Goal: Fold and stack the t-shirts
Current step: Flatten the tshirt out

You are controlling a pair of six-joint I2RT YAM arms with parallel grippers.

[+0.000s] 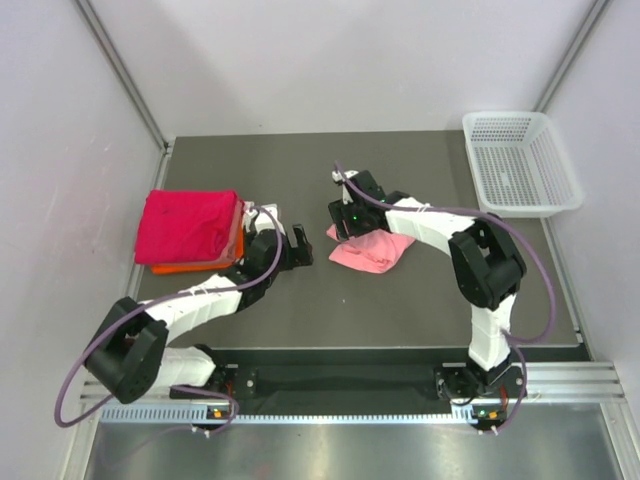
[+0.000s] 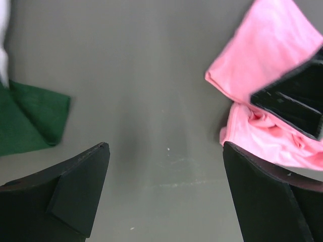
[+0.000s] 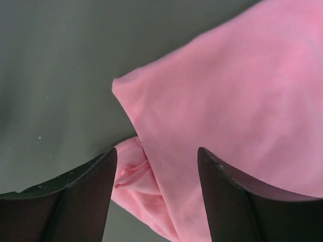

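Left fingers (image 2: 75, 191) and right fingers (image 3: 65, 201) gape (2 pairs), pink t-shirt (image 1: 375, 255) partly under right arm (image 1: 430, 225), basket (image 1: 515, 165) aside.

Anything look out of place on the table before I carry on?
The pink t-shirt lies crumpled, unfolded, under the open right gripper, apart from the stack of magenta t-shirt on orange t-shirt. A green cloth shows only in the left wrist view; the top view doesn't reveal it.

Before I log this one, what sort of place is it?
Probably a lab robot cell, not a home: plain white panels box in a dark table, a metal rail runs along its near edge, and it holds t-shirts, a green cloth and a white basket.
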